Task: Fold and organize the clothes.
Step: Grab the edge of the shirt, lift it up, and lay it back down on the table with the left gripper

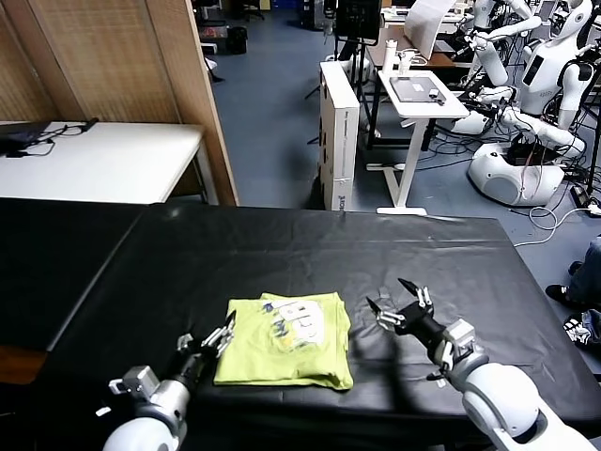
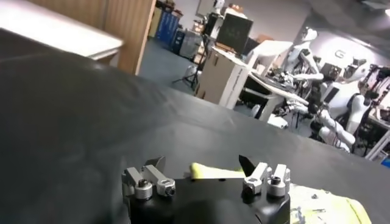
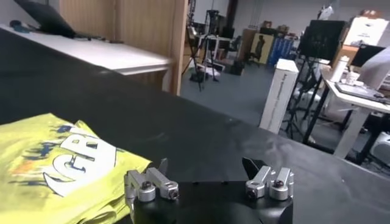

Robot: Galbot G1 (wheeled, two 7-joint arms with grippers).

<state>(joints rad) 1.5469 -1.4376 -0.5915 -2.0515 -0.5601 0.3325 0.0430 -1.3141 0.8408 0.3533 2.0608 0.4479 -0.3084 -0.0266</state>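
Note:
The clothes are one lime yellow-green T-shirt (image 1: pixel 286 340), folded into a rough square with its white-and-blue print (image 1: pixel 299 322) facing up, lying on the black table (image 1: pixel 310 254) near the front edge. My left gripper (image 1: pixel 218 338) sits at the shirt's left edge, open, with nothing between its fingers; a corner of the shirt (image 2: pixel 210 172) shows just beyond it. My right gripper (image 1: pixel 398 303) hovers just right of the shirt, open and empty. In the right wrist view the shirt (image 3: pixel 55 167) lies beside the right gripper (image 3: pixel 204 165).
A second black table (image 1: pixel 47 263) adjoins on the left, with a white desk (image 1: pixel 94 160) behind it. Beyond the far edge stand a white box (image 1: pixel 339 132), a small white standing desk (image 1: pixel 418 103) and other white robots (image 1: pixel 526 122).

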